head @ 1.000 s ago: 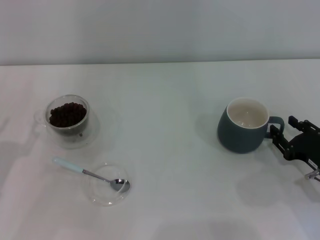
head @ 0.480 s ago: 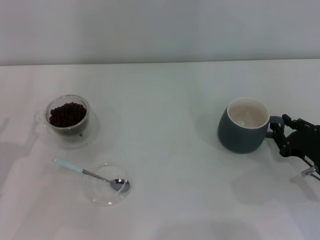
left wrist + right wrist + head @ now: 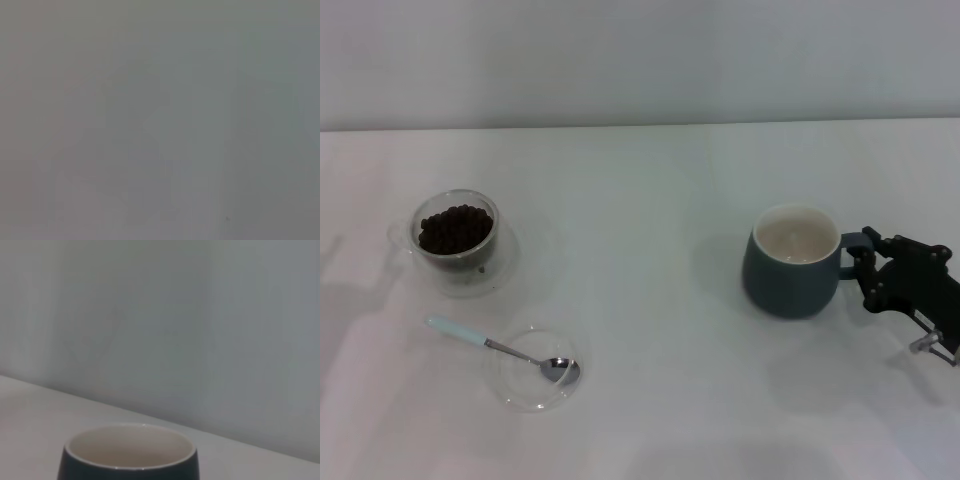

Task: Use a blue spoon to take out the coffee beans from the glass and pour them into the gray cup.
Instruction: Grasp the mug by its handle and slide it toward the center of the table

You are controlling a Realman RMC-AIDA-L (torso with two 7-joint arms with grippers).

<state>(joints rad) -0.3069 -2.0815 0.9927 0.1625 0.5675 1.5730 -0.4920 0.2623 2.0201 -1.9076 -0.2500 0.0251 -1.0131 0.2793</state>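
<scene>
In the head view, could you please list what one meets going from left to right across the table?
Clear double-walled glass heaped with dark coffee beans → teaspoon with a pale blue handle → dark blue-gray ceramic mug → black right gripper at the mug's handle.

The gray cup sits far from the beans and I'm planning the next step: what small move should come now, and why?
Probably keep sliding the gray cup toward the glass. The right end effector is shut on the cup's handle, the cup sits well to the right of the coffee beans, and the blue spoon lies untouched on its saucer.
</scene>
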